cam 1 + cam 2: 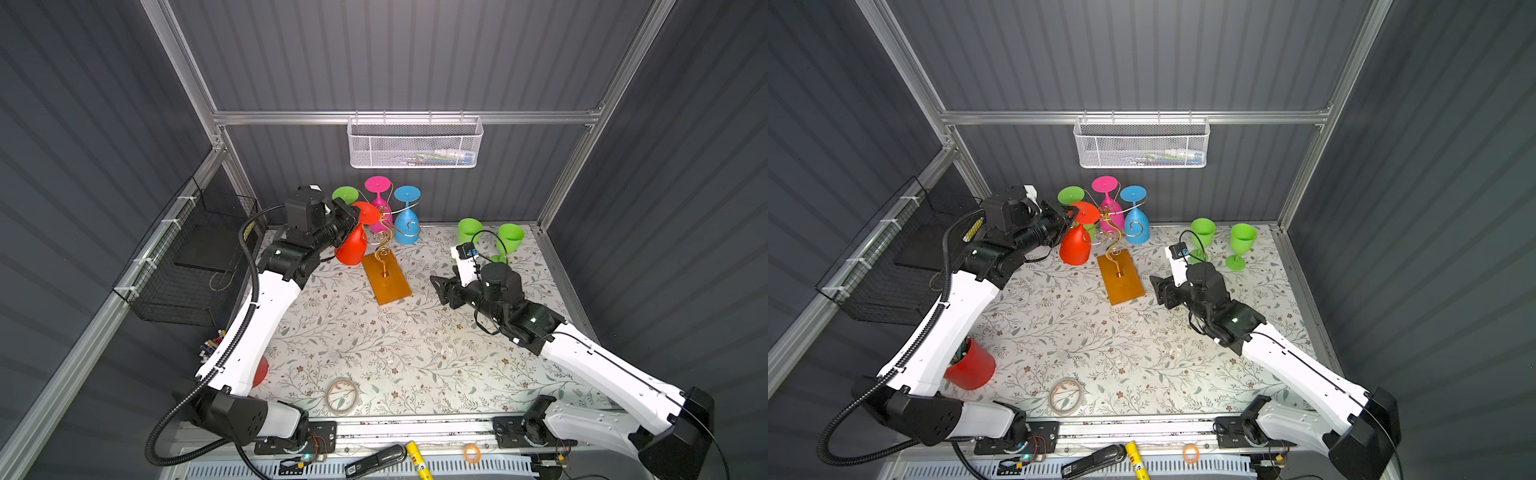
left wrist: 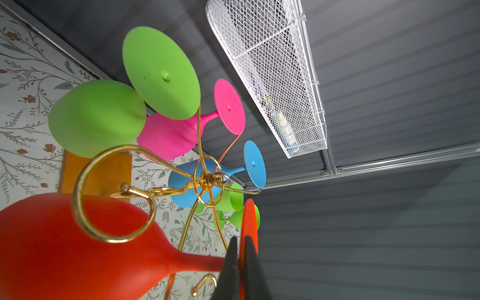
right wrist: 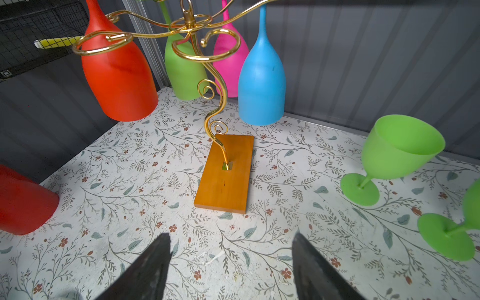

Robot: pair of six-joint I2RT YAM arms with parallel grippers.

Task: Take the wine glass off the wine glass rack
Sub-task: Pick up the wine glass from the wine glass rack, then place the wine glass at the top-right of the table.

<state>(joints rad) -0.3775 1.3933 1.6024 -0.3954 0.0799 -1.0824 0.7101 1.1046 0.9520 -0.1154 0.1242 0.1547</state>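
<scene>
The left gripper (image 2: 242, 249) is clamped narrow on the edge of the red wine glass's (image 2: 78, 246) round foot, one finger on each face of the disc. In both top views that glass (image 1: 351, 249) hangs bowl down and tilted at the side of the wine glass rack (image 1: 386, 280) nearest the left arm, with the gripper (image 1: 353, 217) right against its foot at the height of the rack's gold arms. I cannot tell whether its stem still sits in a gold curl.

The rack stands on its wooden base towards the back of the flowered desk (image 1: 374, 353). A green glass (image 3: 183, 67), a pink glass (image 3: 228, 57) and a blue glass (image 3: 261, 85) hang on it upside down.

The right gripper (image 3: 230, 235) is spread wide and holds nothing. It hovers low over the desk, facing the base from a short way off.

Two more green glasses (image 1: 469, 230) (image 1: 510, 239) stand upright on the desk beyond the right arm.

A white mesh basket (image 1: 374, 145) hangs on the back wall. A few small items lie at one end of it, too blurred to name. A black wire basket (image 1: 166, 291) on the side wall holds a flat dark item. A red cup (image 1: 973, 368) by the left arm's base holds thin sticks.
</scene>
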